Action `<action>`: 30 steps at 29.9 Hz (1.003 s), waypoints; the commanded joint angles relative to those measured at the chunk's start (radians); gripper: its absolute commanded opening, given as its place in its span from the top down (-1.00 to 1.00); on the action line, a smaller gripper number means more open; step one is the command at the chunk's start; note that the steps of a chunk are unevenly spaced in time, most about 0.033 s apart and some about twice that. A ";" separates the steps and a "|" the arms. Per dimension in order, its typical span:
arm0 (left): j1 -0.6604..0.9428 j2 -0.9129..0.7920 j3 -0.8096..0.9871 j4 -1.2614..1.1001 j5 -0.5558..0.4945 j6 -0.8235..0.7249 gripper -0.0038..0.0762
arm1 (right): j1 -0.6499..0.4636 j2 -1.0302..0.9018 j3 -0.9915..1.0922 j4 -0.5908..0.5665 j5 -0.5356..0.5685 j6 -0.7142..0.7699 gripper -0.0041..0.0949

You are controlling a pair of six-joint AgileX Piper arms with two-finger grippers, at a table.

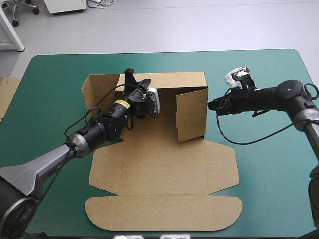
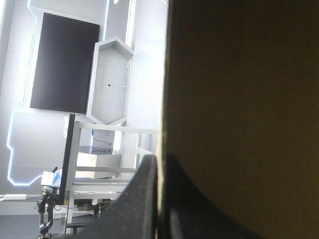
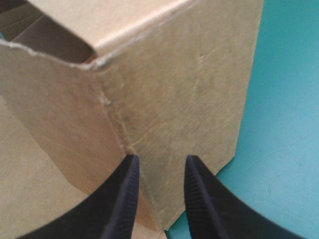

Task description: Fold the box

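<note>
Counter [image 1: 271, 169]: teal-green cover, bare around the work; a spare board [image 1: 7, 94] shows at its left edge
Box [image 1: 159, 154]: brown cut board in the middle of the counter, half formed; the back wall [image 1: 172, 79], left wall [image 1: 88, 92] and right wall [image 1: 192, 117] stand up, the right one with a flap turned inward; the lid [image 1: 164, 214] lies flat toward the near edge
Left pincer [image 1: 132, 77]: at the top edge of the back wall, toward its left end; in the left wrist view the board's edge runs between the black fingers [image 2: 142, 199], so it is all but closed and clamped on the board
Right pincer [image 1: 212, 104]: outside the right wall, tips against or just short of the board beside a vertical crease; the fingers stand a narrow gap apart and grip nothing
Step, as judged: the back wall is held up while the right wall is pressed inward for tucking
Handling, as judged: light; stiff across each panel but weak at the scored creases; raised walls are likely to spring back if let go; the whole sheet may slide on the cover under a sideways push
Where to take hold: on a wall's free top edge close to a crease, or flat against a panel's face; not on a flap's tip, which would bend or tear
</note>
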 commanded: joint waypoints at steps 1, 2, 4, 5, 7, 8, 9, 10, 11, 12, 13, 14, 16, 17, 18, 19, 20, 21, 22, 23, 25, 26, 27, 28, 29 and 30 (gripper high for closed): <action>-0.006 -0.040 -0.026 -0.029 -0.078 -0.019 0.93 | -0.001 -0.046 -0.008 0.073 0.043 -0.043 0.21; -0.006 -0.040 -0.026 -0.029 -0.078 -0.019 0.93 | -0.001 -0.046 -0.005 0.073 0.043 -0.043 0.16; -0.006 -0.040 -0.026 -0.029 -0.078 -0.019 0.93 | -0.001 -0.044 -0.004 0.073 0.046 -0.043 0.04; -0.006 -0.040 -0.026 -0.029 -0.078 -0.019 0.93 | -0.001 -0.044 -0.004 0.073 0.046 -0.043 -0.04; -0.006 -0.040 -0.026 -0.029 -0.078 -0.019 0.93 | -0.001 -0.040 -0.004 0.073 0.037 -0.043 -0.17; -0.006 -0.040 -0.026 -0.029 -0.078 -0.019 0.93 | -0.001 -0.038 -0.004 0.073 0.026 -0.043 -0.22; -0.006 -0.040 -0.026 -0.029 -0.078 -0.019 0.93 | -0.001 -0.038 -0.004 0.073 0.015 -0.043 -0.25; -0.006 -0.040 -0.026 -0.029 -0.078 -0.019 0.93 | 0.001 -0.038 -0.004 0.073 -0.001 -0.043 -0.26; -0.006 -0.040 -0.026 -0.029 -0.078 -0.019 0.93 | 0.005 -0.038 -0.004 0.073 -0.020 -0.040 -0.26; -0.006 -0.040 -0.026 -0.029 -0.078 -0.019 0.93 | 0.011 -0.038 -0.004 0.070 -0.034 -0.035 -0.26; -0.006 -0.040 -0.026 -0.029 -0.078 -0.019 0.93 | 0.022 -0.038 -0.006 0.065 -0.048 -0.027 -0.26; -0.006 -0.040 -0.026 -0.029 -0.078 -0.019 0.93 | 0.037 -0.038 -0.007 0.055 -0.070 -0.009 -0.26; -0.006 -0.040 -0.026 -0.029 -0.076 -0.019 0.93 | 0.070 -0.038 -0.014 0.008 -0.126 0.047 -0.26; -0.006 -0.040 -0.026 -0.029 -0.076 -0.019 0.93 | 0.091 -0.038 -0.015 -0.032 -0.161 0.086 -0.26; -0.006 -0.040 -0.026 -0.029 -0.076 -0.019 0.92 | 0.109 -0.038 -0.015 -0.077 -0.192 0.128 -0.26; -0.006 -0.040 -0.026 -0.029 -0.073 -0.019 0.91 | 0.125 -0.038 -0.015 -0.124 -0.218 0.176 -0.26; -0.006 -0.040 -0.026 -0.029 -0.066 -0.019 0.90 | 0.135 -0.038 -0.015 -0.164 -0.238 0.211 -0.26; -0.006 -0.040 -0.026 -0.029 -0.063 -0.019 0.90 | 0.145 -0.038 -0.015 -0.193 -0.250 0.241 -0.26; -0.006 -0.040 -0.026 -0.029 -0.056 -0.019 0.90 | 0.153 -0.038 -0.015 -0.206 -0.254 0.252 -0.25; -0.006 -0.040 -0.026 -0.029 -0.056 -0.019 0.90 | 0.158 -0.038 -0.015 -0.206 -0.256 0.252 -0.24; -0.006 -0.040 -0.026 -0.029 -0.058 -0.019 0.90 | 0.163 -0.040 -0.015 -0.188 -0.262 0.252 -0.19; -0.006 -0.040 -0.026 -0.029 -0.058 -0.019 0.90 | 0.167 -0.040 -0.015 -0.188 -0.270 0.260 -0.17; -0.006 -0.040 -0.026 -0.029 -0.058 -0.019 0.90 | 0.167 -0.040 -0.015 -0.188 -0.281 0.269 -0.16; -0.006 -0.040 -0.026 -0.029 -0.060 -0.015 0.90 | 0.167 -0.040 -0.015 -0.183 -0.288 0.269 -0.16; -0.006 -0.040 -0.026 -0.029 -0.060 -0.015 0.90 | 0.167 -0.040 -0.015 -0.179 -0.292 0.269 -0.16; -0.006 -0.040 -0.028 -0.029 -0.060 -0.015 0.90 | 0.167 -0.040 -0.015 -0.173 -0.301 0.269 -0.16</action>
